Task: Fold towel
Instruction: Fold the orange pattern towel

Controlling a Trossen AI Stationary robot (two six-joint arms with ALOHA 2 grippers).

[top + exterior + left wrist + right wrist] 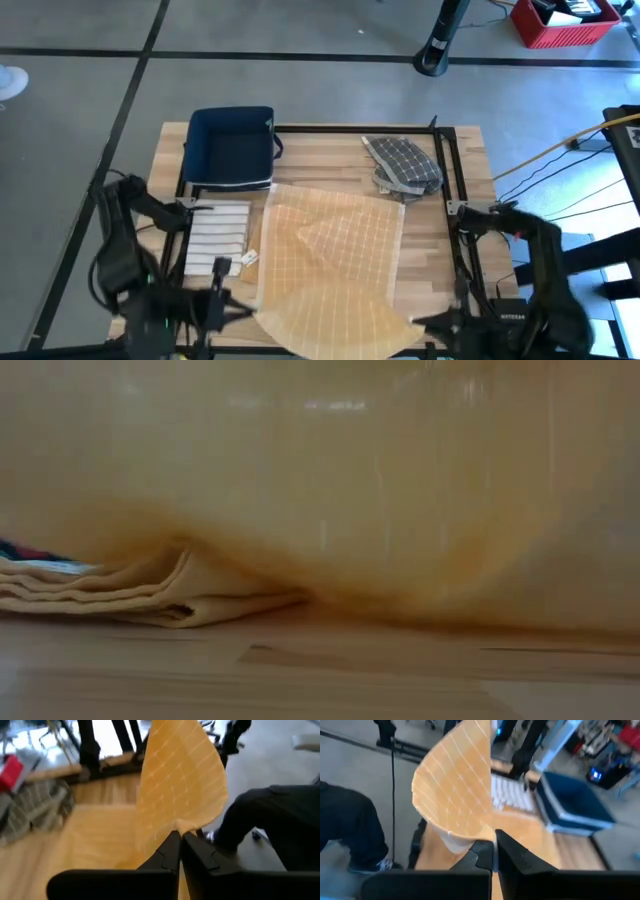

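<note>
**A:** Where is the towel (330, 270) from your fingers right now?

**B:** You have it in both. Your left gripper (180, 836) is pinched shut on one near corner, and your right gripper (494, 836) is pinched shut on the other. From each pair of fingers the cloth stands up and curls away, over the table (465, 165).

**A:** So which way do you go next?

**B:** I think you bring the near edge down toward you, laying the towel out flat. The rest of the towel lies flat out ahead of both pairs of fingers. Its held edge bows out toward you between the grippers, and both arms are just as near. Move them together, or I think the towel will go down crooked.

**A:** What does each camera give you?

**B:** From above you see the whole table: the striped cloth (218, 235) just beside the towel on your left, the blue bin (232, 146) behind that, and the checked cloth (402, 165) at the far right corner of the towel. You can't see the pinch well there. The two wrist cameras show the pinch up close. The low camera is nearly all yellow cloth, plus a folded bit (150, 595) lying on the wood.
</note>
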